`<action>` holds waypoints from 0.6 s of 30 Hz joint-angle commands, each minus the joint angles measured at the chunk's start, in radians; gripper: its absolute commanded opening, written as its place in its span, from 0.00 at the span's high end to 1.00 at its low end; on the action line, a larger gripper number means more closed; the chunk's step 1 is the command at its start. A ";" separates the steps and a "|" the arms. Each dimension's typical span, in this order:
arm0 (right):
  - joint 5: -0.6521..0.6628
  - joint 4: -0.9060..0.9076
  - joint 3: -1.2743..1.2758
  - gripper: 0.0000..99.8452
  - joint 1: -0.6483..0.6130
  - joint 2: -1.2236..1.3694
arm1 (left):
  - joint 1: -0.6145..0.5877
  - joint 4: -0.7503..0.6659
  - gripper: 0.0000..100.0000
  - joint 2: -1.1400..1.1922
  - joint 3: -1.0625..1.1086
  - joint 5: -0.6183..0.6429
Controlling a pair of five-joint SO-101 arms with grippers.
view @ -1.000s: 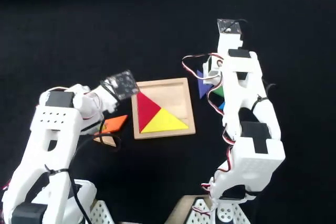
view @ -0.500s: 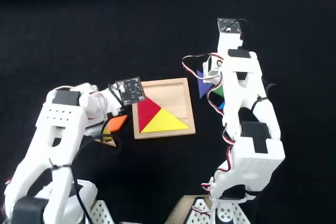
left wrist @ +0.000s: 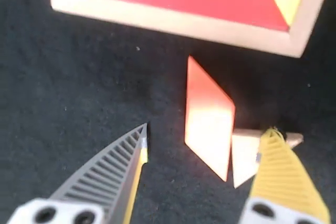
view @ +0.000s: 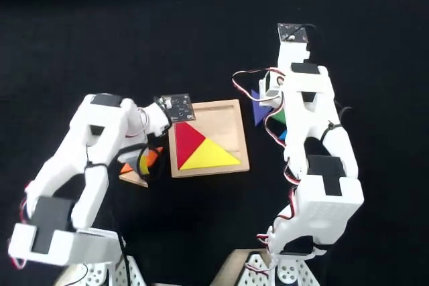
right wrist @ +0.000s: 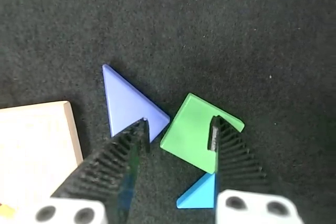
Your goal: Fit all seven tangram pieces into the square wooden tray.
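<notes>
The square wooden tray [view: 231,108] holds a red triangle [view: 187,137] and a yellow triangle [view: 210,155]. Just off its left rim lie an orange parallelogram [left wrist: 209,121] and a small tan triangle [left wrist: 242,151]. My left gripper [left wrist: 208,129] is open right above them, one finger on each side of the orange piece. To the right of the tray lie a purple triangle [right wrist: 127,103], a green square [right wrist: 197,132] and a small blue triangle [right wrist: 202,192]. My right gripper [right wrist: 178,123] hangs open over the gap between purple and green.
Black cloth covers the whole table [view: 100,45]. The tray's upper right half is bare wood. The right arm's body [view: 315,132] stands over the pieces beside the tray's right rim. Open cloth stretches behind and in front of the tray.
The left arm has swung in toward the tray and brought its open gripper down over the orange parallelogram. The right arm has stayed still.
</notes>
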 commanded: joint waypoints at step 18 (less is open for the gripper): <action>0.008 -0.018 -0.016 0.81 0.006 -0.013 | -0.013 -0.002 0.69 0.133 -0.108 -0.089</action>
